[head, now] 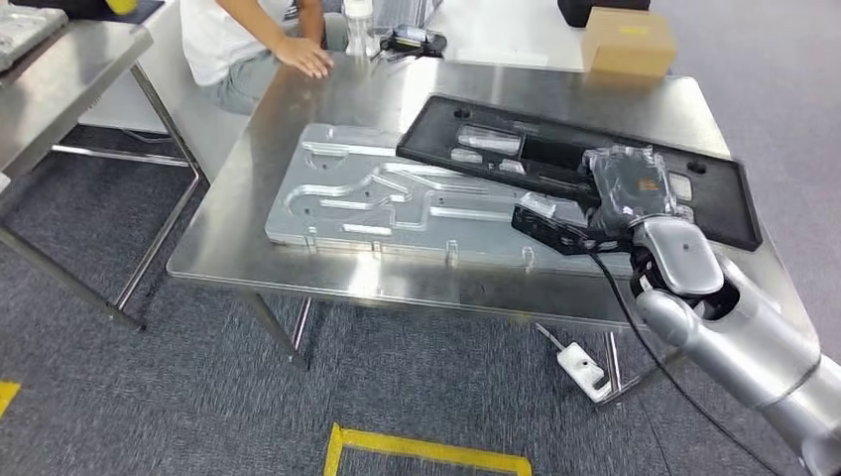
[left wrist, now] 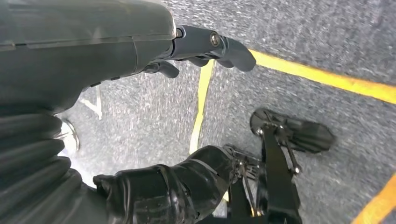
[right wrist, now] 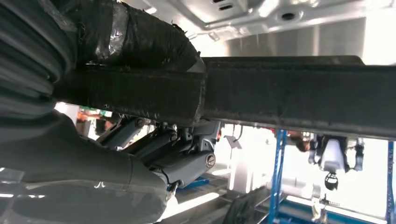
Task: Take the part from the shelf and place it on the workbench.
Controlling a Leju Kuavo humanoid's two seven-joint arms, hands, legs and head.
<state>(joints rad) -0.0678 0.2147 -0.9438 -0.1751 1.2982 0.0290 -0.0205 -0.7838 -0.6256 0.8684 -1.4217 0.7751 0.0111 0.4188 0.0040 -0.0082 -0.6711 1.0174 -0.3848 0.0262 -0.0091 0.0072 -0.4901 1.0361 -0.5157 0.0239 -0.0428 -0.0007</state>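
R arm came in from lower right, silver forearm angled up & left, wrist bent. R robot hand (head: 631,188) gripped the edge of the black part (head: 516,149), thumb on one face, fingers (right wrist: 180,154) curled against the other. L arm hung down; L robot hand (left wrist: 154,51) held nothing, fingers loosely apart.

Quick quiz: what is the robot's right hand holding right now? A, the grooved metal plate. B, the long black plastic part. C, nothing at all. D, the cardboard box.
B: the right hand grips the edge of the black part, holding it over the grooved metal plate on the workbench.
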